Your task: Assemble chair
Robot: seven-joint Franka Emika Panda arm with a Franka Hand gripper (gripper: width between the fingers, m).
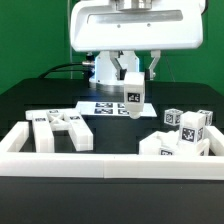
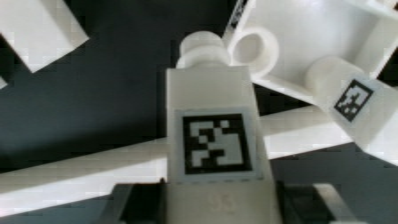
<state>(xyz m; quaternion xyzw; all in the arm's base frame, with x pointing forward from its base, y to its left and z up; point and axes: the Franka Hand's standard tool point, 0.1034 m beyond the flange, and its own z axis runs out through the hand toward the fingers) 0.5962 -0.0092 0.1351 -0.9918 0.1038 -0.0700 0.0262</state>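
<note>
Above the black table [image 1: 30, 100], the claw [image 1: 133, 82] grips a blocky, white, tagged chair part [image 1: 133, 100], seemingly peg-tipped.

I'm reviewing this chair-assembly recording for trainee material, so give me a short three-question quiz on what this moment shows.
1. True or false: the gripper is empty.
2. Loose chair parts lie: A) only at the exterior view's left; B) only at its right; C) on both sides.
3. In the wrist view, what mark is on the face of the white block between the fingers?

Key
1. False: it is shut on the white block.
2. C: there is a left pile and a right pile.
3. A black-and-white square tag.
</note>
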